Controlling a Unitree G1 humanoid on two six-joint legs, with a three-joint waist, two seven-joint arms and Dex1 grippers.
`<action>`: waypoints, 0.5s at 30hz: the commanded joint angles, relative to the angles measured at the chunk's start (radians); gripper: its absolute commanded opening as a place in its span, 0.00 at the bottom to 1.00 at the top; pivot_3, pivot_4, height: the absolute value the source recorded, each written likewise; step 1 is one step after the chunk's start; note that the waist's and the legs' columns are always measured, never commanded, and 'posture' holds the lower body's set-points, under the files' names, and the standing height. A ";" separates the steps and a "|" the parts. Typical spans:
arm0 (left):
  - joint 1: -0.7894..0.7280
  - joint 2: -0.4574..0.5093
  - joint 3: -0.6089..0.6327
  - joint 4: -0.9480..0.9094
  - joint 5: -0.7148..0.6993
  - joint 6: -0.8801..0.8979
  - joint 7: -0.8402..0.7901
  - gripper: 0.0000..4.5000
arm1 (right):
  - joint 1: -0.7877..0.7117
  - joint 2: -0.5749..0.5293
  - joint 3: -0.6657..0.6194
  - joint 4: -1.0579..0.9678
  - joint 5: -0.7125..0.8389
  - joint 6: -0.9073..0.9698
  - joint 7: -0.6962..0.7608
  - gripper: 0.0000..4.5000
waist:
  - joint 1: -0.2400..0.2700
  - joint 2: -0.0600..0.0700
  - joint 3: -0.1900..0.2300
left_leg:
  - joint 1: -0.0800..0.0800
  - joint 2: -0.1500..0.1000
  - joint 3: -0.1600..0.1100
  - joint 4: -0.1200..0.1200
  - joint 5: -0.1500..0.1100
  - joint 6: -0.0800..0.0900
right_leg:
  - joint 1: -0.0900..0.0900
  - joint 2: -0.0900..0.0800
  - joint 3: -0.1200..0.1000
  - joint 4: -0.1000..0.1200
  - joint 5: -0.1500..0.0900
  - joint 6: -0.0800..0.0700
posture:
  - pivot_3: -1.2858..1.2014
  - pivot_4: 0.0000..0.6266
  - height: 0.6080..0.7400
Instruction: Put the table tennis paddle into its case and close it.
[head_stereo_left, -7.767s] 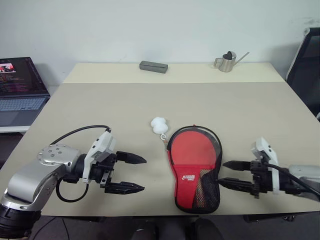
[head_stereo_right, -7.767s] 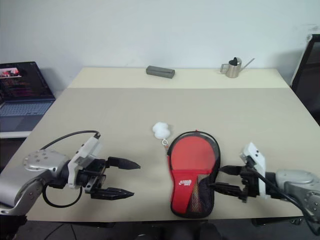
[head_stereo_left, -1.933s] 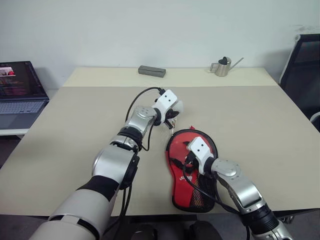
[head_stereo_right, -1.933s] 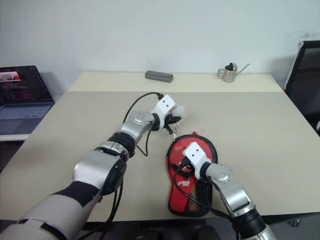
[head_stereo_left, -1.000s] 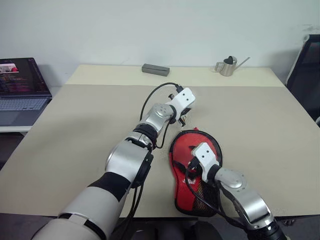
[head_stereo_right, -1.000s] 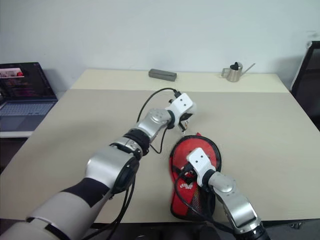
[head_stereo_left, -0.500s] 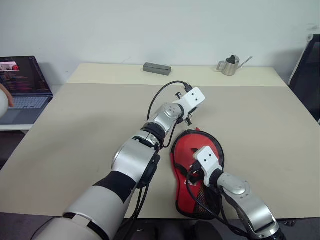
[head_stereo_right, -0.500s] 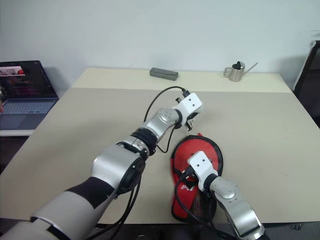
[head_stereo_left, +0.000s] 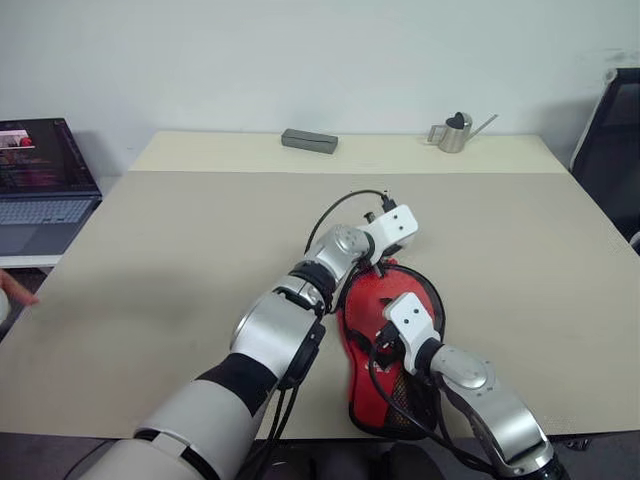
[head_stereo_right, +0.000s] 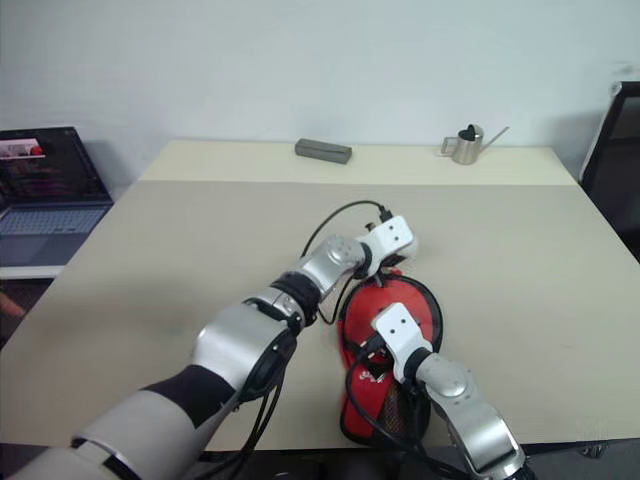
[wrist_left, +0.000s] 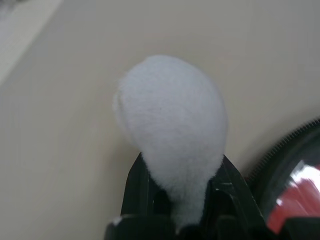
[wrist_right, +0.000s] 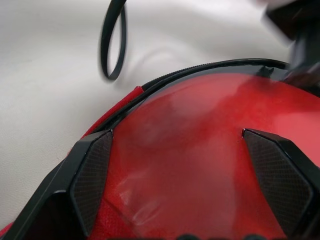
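Our left hand (wrist_left: 182, 200) is clamped on the white fluffy pom-pom (wrist_left: 172, 127) at the case's (head_stereo_left: 395, 330) far rim; pulling crooked could jam the zip or drag the case across the tabletop (head_stereo_left: 180, 250). Our right hand (wrist_right: 182, 187) rests spread wide on the clear window over the red paddle (wrist_right: 210, 150). A grey box (head_stereo_left: 309, 140) and small metal watering can (head_stereo_left: 452, 131) sit well clear.

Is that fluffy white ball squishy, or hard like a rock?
Probably squishy: the fluffy white ball narrows where the left pincer pinches it, and bulges above. Its fuzzy surface suggests a light pom-pom, unlikely to slip. It likely trails the case, being near its zip edge.
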 joint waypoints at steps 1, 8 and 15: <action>0.012 -0.003 -0.013 -0.035 0.008 -0.001 -0.009 0.14 | 0.057 -0.020 0.071 0.128 -0.017 0.089 0.024 1.00 | 0.000 0.000 -0.001 | 0.000 0.000 0.000 0.000 0.000 0.000 | 0.000 0.000 0.000 0.000 0.000 0.000 | 0.52 0.24 1.00; 0.056 0.002 -0.015 -0.039 0.006 -0.003 -0.017 0.70 | 0.048 -0.015 0.074 0.144 -0.020 0.079 0.021 1.00 | 0.000 0.001 -0.014 | 0.005 0.000 0.000 0.000 -0.002 0.002 | 0.004 0.000 0.000 0.000 -0.001 0.001 | 0.52 0.24 1.00; 0.045 0.015 0.026 -0.048 -0.036 -0.010 -0.033 1.00 | 0.028 -0.013 0.074 0.165 -0.021 0.068 0.027 1.00 | 0.000 0.001 -0.020 | 0.008 0.001 0.000 0.000 -0.004 0.004 | 0.007 0.000 0.001 0.000 -0.003 0.004 | 0.52 0.24 1.00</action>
